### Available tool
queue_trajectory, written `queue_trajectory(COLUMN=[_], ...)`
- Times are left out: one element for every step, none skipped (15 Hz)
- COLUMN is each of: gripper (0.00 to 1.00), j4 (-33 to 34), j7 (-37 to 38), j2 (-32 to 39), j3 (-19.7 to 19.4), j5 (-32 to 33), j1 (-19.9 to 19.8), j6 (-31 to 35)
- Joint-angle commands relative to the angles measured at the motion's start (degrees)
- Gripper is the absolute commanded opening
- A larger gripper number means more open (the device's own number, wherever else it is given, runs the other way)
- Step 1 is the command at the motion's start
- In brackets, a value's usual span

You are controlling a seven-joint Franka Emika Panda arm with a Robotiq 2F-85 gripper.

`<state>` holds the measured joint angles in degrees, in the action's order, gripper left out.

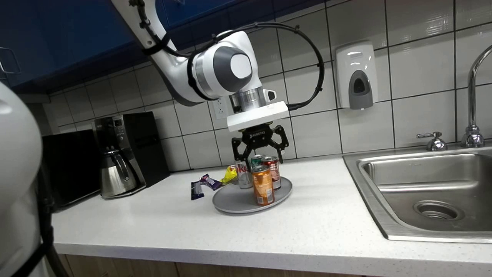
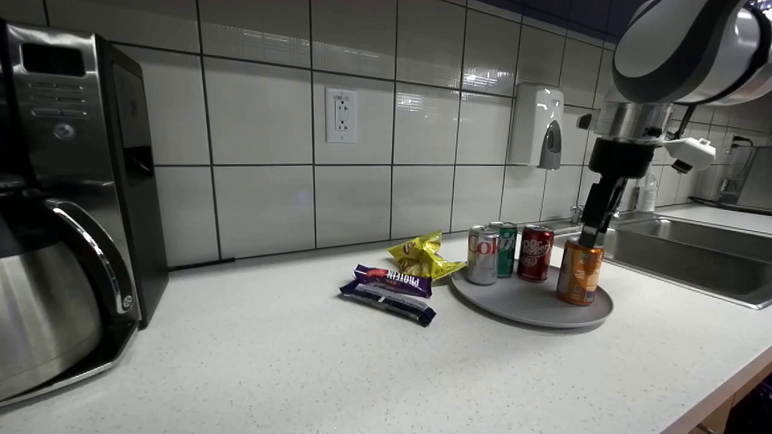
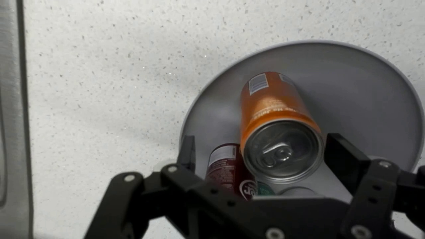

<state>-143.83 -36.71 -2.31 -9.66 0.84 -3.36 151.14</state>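
orange can (image 3: 275, 103) | grey plate (image 3: 365, 89) | black hand (image 1: 265, 165) | speckled white counter (image 2: 241, 361) | wrapper (image 2: 389, 302) perhaps navy

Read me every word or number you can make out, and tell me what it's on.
"ROBOTIQ": gripper
"Cok", cut off: silver can
"DR PEPPER", seemingly "23": dark red can
"PROTEIN": purple wrapper
"No Juice", blurred: orange can
Too small, blurred or partly hidden: lettering on the green can, yellow bag, dark blue wrapper, coffee maker and outlet.
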Motion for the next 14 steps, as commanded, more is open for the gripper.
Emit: queue_trajectory(gripper=[1.0,1.0,1.0,1.0,1.0,1.0,1.0,1.0,1.0,1.0,1.0,1.0,1.0,1.0], j4=[-3.9,-4.63,-5.46,-6.36,-7.17,-8.22,-9.2,-10.31,-11.27,-12.51,-13.47,-14.63,-15.68,-16.78], j7=[-1.75,-1.86,-1.93,-1.91,-1.74,-1.64,-1.51,-1.17,-1.0,-0.78,-0.59,-0.27,0.04,0.35], j2=[-4.97,-5.78,-6.76,-7.87,-8.9,-10.24,-11.5,-12.9,-14.17,-15.69,-16.99,-18.53,-19.91,-21.37], j3=[0.39,0.27,0.16,0.04,-0.09,-0.24,-0.36,-0.48,-0.63,-0.77,-0.91,-1.02,-1.11,-1.22], j5=[-1.52,-1.7,-1.91,-2.07,-2.15,-2.25,-2.15,-2.0,-1.83,-1.56,-1.36,-1.1,-0.79,-0.55], j1=[-0.92,-0.75,-0.55,-0.38,-0.27,-0.14,-0.01,0.08,0.2,0.3,0.4,0.46,0.48,0.49], j6=[0.35,0.37,0.41,0.54,0.66,0.82,0.9,1.08,1.12,1.2,1.17,1.14,1.14,1.15])
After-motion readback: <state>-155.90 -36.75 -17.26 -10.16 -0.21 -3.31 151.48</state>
